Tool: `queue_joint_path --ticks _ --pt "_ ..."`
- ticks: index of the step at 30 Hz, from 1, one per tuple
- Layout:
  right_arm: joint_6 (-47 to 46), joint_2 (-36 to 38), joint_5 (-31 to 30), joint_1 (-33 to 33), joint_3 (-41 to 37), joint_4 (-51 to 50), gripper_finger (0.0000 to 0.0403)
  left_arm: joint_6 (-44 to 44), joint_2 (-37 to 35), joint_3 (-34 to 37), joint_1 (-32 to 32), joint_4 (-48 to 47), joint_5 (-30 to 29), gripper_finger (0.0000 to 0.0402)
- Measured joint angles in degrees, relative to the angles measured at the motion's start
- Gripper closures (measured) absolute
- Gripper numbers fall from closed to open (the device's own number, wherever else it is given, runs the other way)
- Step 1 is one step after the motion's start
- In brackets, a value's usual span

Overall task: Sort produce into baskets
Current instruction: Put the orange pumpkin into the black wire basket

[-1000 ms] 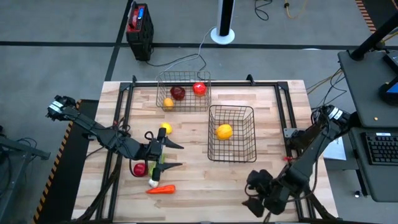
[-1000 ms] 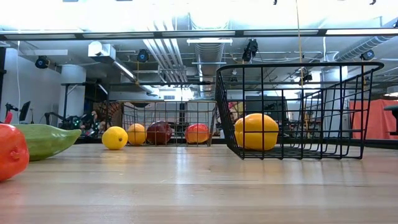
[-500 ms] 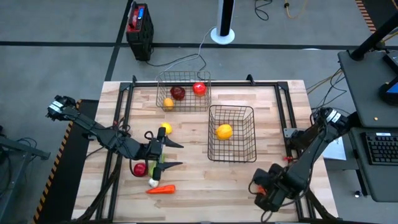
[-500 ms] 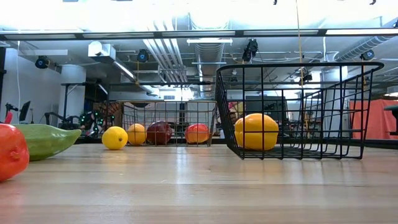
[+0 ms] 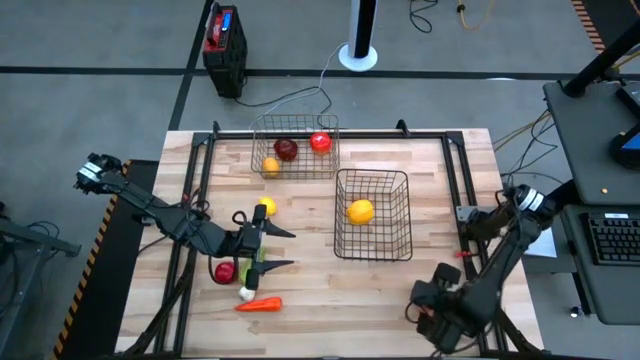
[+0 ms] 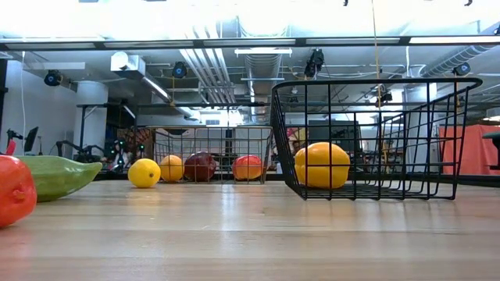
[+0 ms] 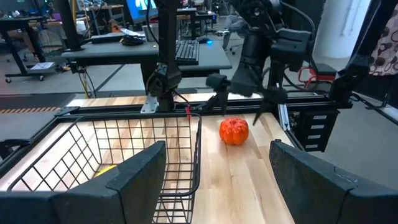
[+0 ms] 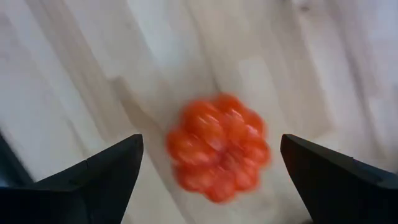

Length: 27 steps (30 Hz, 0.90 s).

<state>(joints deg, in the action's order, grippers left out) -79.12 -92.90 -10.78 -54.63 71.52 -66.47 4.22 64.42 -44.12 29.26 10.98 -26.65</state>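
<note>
A ribbed orange-red round piece (image 8: pixel 219 147) lies on the table near the front right corner; it also shows in the left wrist view (image 7: pixel 234 131). My right gripper (image 7: pixel 239 111) is open just above it, pointing down, one finger to each side, and hides it in the high view (image 5: pixel 434 310). My left gripper (image 5: pixel 285 249) is open and empty at the table's left, over a green cucumber (image 6: pixel 58 176). The far basket (image 5: pixel 295 147) holds three round pieces. The near basket (image 5: pixel 372 213) holds an orange piece (image 5: pixel 360 211).
Loose on the table's left: a yellow piece (image 5: pixel 266 207), a red piece (image 5: pixel 225 271), white garlic (image 5: pixel 246 293) and a carrot (image 5: pixel 259 305). A dark frame rail (image 5: pixel 458 180) runs along the table's right side. A red-and-black box (image 5: pixel 223 48) stands on the floor behind.
My right gripper has moved a little toward the table's right edge, staying near the front edge. Nothing else has moved.
</note>
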Motion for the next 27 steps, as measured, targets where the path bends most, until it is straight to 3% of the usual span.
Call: queue_joint_path --ticks 7,16,27 --pt "-8.39 0.84 -6.68 -5.45 -0.42 -3.78 0.003 -1.8 0.0 0.0 0.0 0.11 -0.03 0.0133" --pt "-7.68 -3.27 -7.62 -5.63 -0.81 -3.14 0.003 -1.85 0.0 0.0 0.0 0.14 -0.03 0.0133" --pt "-11.4 -3.33 -7.3 -6.46 -1.71 -1.59 0.003 -2.09 -0.01 0.0 0.0 0.15 -0.03 0.0133"
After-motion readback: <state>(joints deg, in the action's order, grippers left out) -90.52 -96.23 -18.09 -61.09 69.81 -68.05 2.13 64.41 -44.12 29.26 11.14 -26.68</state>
